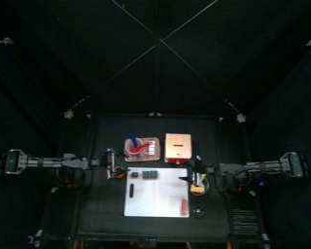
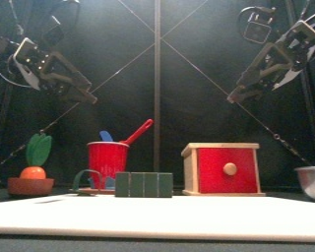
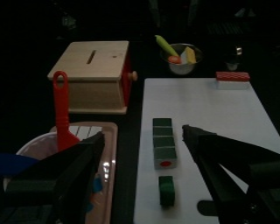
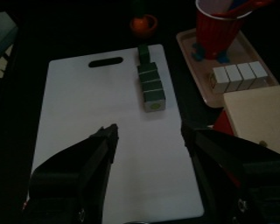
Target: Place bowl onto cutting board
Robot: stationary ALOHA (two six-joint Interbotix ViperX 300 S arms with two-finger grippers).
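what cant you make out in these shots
- bowl: front view, cut off by the picture's edge; the left wrist view shows it far off and dim, contents unclear.
- cutting board: right wrist view, near end hidden behind the right pincer.
- red cup: right wrist view, top cut off.

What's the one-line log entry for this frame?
bowl: off cutting board, beside its edge | left gripper: open, empty | right gripper: open, empty | placement: not done
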